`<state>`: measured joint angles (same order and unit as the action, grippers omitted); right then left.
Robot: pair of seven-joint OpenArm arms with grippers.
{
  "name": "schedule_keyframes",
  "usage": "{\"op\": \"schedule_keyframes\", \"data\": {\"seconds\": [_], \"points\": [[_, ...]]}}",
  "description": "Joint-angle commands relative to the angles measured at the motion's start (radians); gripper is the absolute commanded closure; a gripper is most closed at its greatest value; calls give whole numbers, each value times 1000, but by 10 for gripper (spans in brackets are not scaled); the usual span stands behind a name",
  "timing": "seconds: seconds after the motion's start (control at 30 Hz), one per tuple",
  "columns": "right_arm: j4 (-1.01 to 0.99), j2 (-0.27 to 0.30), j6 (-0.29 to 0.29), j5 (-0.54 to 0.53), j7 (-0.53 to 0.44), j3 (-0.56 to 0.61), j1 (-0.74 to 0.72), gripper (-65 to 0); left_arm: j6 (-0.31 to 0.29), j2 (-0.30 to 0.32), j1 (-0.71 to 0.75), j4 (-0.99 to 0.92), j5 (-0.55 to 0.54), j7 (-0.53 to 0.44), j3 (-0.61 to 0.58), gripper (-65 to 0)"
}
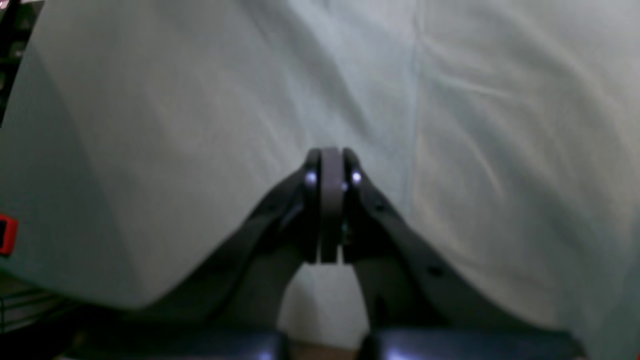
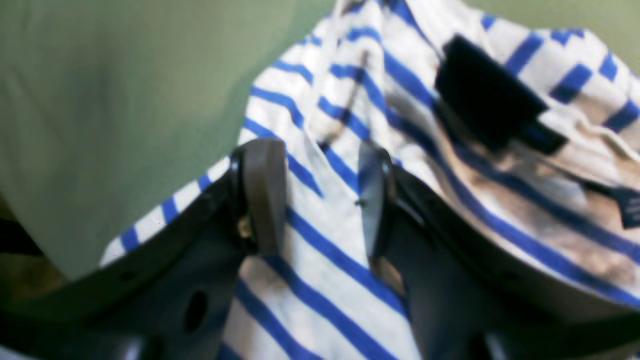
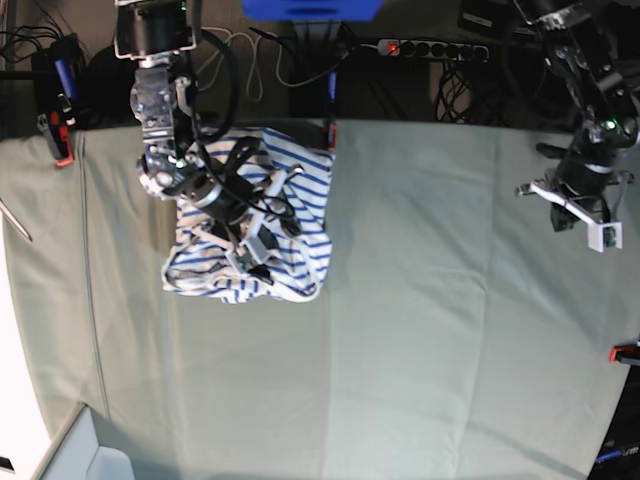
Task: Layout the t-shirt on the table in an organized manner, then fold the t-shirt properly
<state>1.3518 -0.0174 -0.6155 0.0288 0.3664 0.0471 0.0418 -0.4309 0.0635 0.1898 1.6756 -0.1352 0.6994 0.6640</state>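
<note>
The t-shirt (image 3: 305,185), white with blue stripes, lies crumpled on the far left part of the table (image 3: 430,300). My right gripper (image 3: 258,250) hovers over its front part. In the right wrist view the right gripper (image 2: 317,155) is open, its fingers on either side of a ridge of striped t-shirt fabric (image 2: 325,240), with a dark navy tag (image 2: 487,95) beyond. My left gripper (image 1: 330,160) is shut and empty above the bare table cloth (image 1: 150,125); in the base view the left gripper (image 3: 578,203) is at the far right, well away from the shirt.
A power strip (image 3: 430,47) and cables lie behind the table's far edge. Red clamps sit at the left edge (image 3: 60,140) and the right edge (image 3: 625,352). A pale box (image 3: 90,455) stands at the front left corner.
</note>
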Motion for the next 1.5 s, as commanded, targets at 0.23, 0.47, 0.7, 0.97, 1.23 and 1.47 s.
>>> {"op": "schedule_keyframes", "data": {"seconds": [0.23,0.47,0.7,0.97,1.23,1.47], "points": [[18,6,3,-16,-25,3,-21,-35,-1,6,-16,14,-8,-25,1,0],[18,21,1,-16,-25,4,-15,0,-1,6,-23,14,-8,-31,1,0],[87,33,1,-17,-20,-3,-36,0,-1,6,-28,19,-8,-24,1,0],[186,50,1,-20,-23,-16,8,0,-1,5,-28,14,-8,-28,1,0],[90,52,1,-20,-27,-160,0,0,-1,-1,-29,16,-8,-27,1,0],[-74,89,1,-20,-27,-232,-99,0,-1,-31,-28,31,-10,-24,1,0]]}}
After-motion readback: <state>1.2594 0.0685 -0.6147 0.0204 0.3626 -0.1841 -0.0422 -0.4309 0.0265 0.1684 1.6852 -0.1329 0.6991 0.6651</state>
